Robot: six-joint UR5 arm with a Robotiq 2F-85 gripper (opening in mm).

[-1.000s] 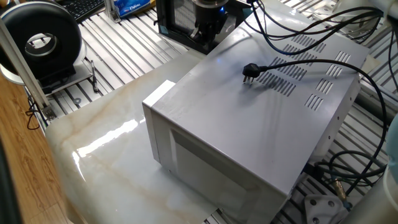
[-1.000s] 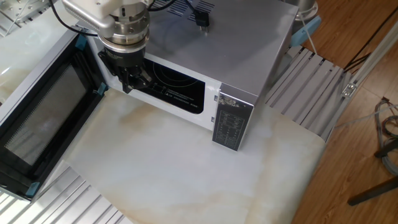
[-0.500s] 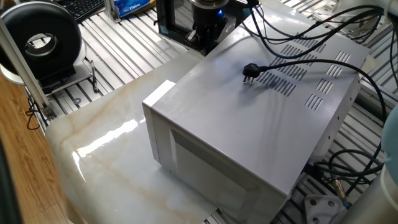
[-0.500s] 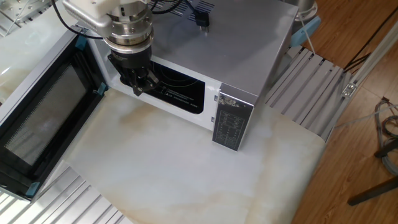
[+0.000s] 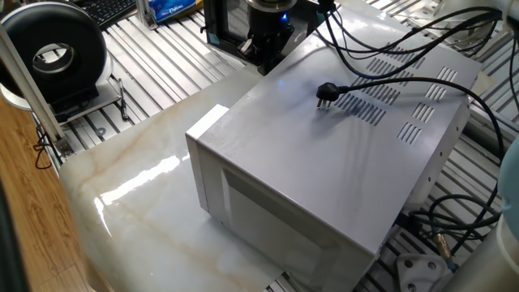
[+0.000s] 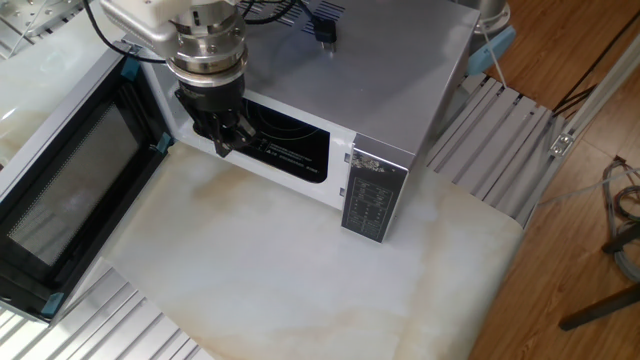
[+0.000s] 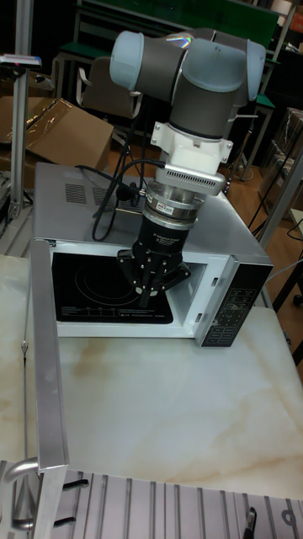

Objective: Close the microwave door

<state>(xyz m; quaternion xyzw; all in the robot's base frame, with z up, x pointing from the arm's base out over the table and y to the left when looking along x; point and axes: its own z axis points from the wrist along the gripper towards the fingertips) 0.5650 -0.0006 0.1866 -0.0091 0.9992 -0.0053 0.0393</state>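
Note:
The light-grey microwave (image 6: 380, 80) stands at the back of the marble table, its cavity open to the front. The microwave door (image 6: 70, 190), a black frame around a meshed window, is swung fully out to the left; the tall fixed view shows the door (image 7: 44, 354) edge-on. My gripper (image 6: 224, 146) hangs in front of the open cavity, fingers together and holding nothing, right of the door and apart from it. The tall view shows the gripper (image 7: 150, 295) pointing down before the cavity. In the one fixed view the gripper shows beyond the microwave (image 5: 324, 170).
The control panel (image 6: 368, 195) is right of the cavity. A black plug (image 5: 328, 92) and cord lie on the microwave's top. A black drum-shaped device (image 5: 55, 53) stands on the slatted bench. Cables (image 5: 454, 219) trail behind. The marble tabletop (image 6: 280, 270) spreads before the microwave.
Over the last second my gripper has shifted a little to the right along the cavity opening. The door has not moved.

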